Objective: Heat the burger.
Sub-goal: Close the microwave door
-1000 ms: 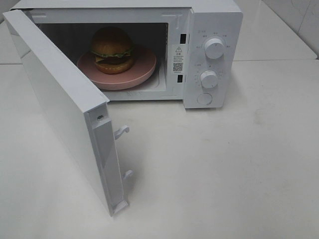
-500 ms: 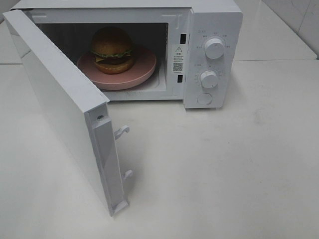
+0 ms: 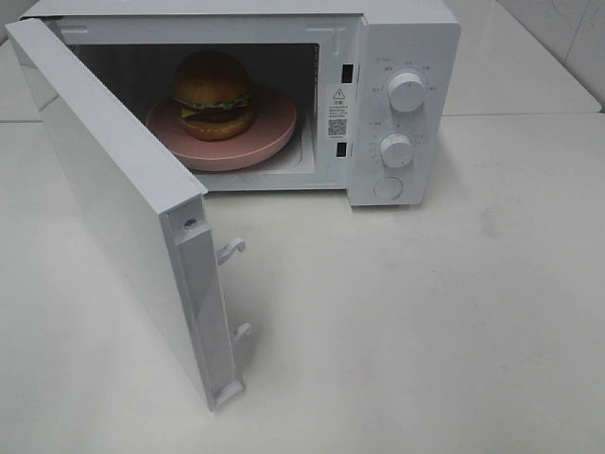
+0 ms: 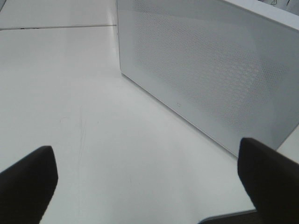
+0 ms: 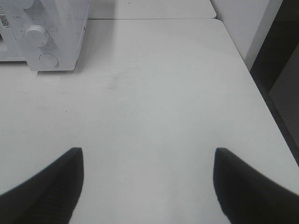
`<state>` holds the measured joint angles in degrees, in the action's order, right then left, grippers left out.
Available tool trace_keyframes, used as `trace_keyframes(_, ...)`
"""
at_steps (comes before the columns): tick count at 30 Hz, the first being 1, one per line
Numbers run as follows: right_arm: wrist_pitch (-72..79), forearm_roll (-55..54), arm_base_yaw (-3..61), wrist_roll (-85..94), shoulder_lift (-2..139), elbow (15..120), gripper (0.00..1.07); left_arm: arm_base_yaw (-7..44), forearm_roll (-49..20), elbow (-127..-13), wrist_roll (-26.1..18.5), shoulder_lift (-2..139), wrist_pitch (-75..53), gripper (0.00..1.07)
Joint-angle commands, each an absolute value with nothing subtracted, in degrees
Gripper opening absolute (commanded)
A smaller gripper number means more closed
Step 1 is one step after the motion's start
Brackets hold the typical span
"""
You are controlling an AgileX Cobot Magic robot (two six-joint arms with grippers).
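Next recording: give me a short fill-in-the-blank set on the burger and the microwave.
1. The burger sits on a ____ plate.
2. The door of the microwave stands ____.
3. Above the round button sit ____ knobs.
Missing words: pink; open; two.

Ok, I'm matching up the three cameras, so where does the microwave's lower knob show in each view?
Exterior high: lower knob on the control panel, right of the burger.
Left wrist: not in it; only a perforated white panel shows.
Right wrist: lower knob, directly above the round button.
Shared landmark: that round button, just under the knob in the exterior high and right wrist views.
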<state>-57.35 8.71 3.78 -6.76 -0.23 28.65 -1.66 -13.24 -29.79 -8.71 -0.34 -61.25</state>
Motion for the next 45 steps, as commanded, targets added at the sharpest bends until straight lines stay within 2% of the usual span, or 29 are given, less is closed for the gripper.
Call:
trace_keyframes(1, -57.07, 8.77, 3.50, -6.07, -1.89, 28.48, 0.74, -1.78, -13.64, -29.79, -8.65, -0.46, -61.59, 0.99)
trace_keyframes(45, -57.07, 8.77, 3.50, -6.07, -1.89, 28.48, 0.74, -1.78, -13.64, -29.79, -8.65, -0.46, -61.59, 0.99)
